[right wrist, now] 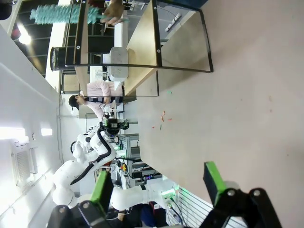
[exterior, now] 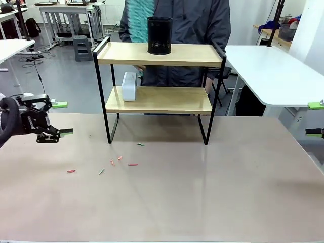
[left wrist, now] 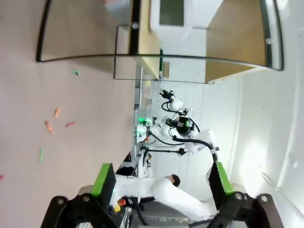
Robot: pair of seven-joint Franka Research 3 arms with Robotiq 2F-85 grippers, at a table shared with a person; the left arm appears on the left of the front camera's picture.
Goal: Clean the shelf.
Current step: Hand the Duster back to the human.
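The shelf (exterior: 167, 100) stands at the table's far middle, two light boards in a black frame. A black mesh cup (exterior: 159, 35) sits on its top board and a white box (exterior: 129, 86) on the lower one. Behind it a person holds a teal duster (exterior: 139, 20). Small coloured scraps (exterior: 112, 162) lie on the table in front of the shelf. My left gripper (exterior: 61, 118) hovers open at the left, level with the lower board. My right gripper (exterior: 315, 119) stands open at the right edge. The left wrist view shows the left gripper (left wrist: 161, 179) open, with the shelf (left wrist: 232, 40) and scraps (left wrist: 57, 112) ahead. In the right wrist view the right gripper (right wrist: 157, 185) is open too, facing the shelf (right wrist: 142, 42).
A large white table (exterior: 273, 71) stands to the right behind the work table (exterior: 202, 192). More white tables and a grey step stool (exterior: 82, 48) show at the back left. The near part of the work table is bare.
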